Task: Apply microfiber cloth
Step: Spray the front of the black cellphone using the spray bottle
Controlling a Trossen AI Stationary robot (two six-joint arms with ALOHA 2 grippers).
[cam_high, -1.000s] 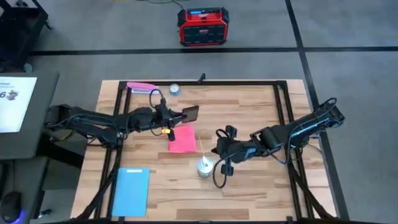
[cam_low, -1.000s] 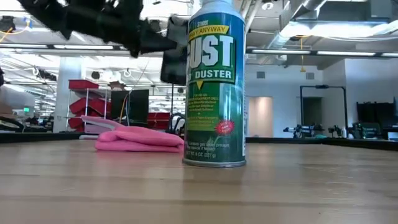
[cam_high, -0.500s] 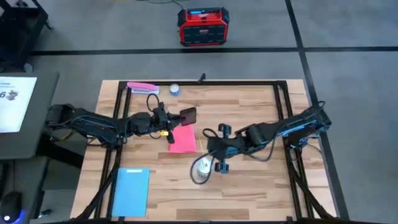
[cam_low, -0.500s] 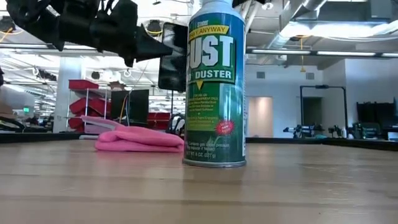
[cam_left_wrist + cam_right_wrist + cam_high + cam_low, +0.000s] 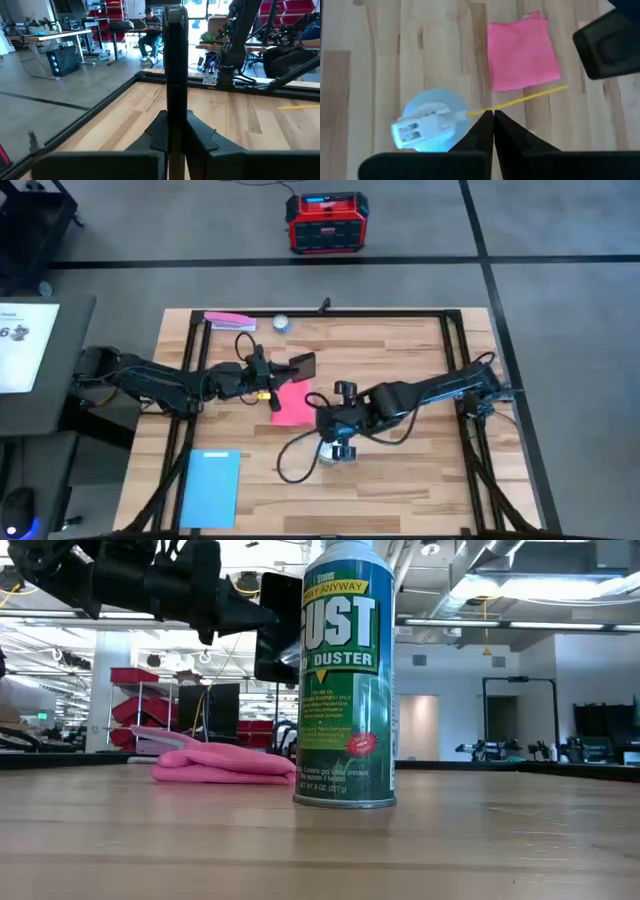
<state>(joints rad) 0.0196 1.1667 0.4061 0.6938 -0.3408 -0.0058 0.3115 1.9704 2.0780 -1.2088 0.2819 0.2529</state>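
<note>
Pale wood planks make up the surface [image 5: 400, 470], framed by dark rails, on a grey floor where a red-and-black box [image 5: 325, 222] sits at 12 o'clock. The low view looks across into a bright hall with red shelving and benches; in the left wrist view a person sits at a far desk.

Near the middle of the surface lies the microfiber cloth [image 5: 292, 406], a soft pink-red rectangle, folded flat with rounded, slightly puffy edges, untouched by either arm.

At 4 o'clock from it, just beside, stands a green-and-blue duster can [image 5: 347, 680], a smooth cylinder with a white cap and a thin yellow straw. The right gripper [image 5: 333, 442] hovers over the can, jaws together and empty. The left gripper [image 5: 281, 369], above the cloth's 12 o'clock edge, has its jaws clamped on a slim black phone [image 5: 301, 365] held edge-up. A light-blue flat rectangle [image 5: 211, 487] lies at 7 o'clock, a pink strip [image 5: 229, 321] at 11 o'clock.
</note>
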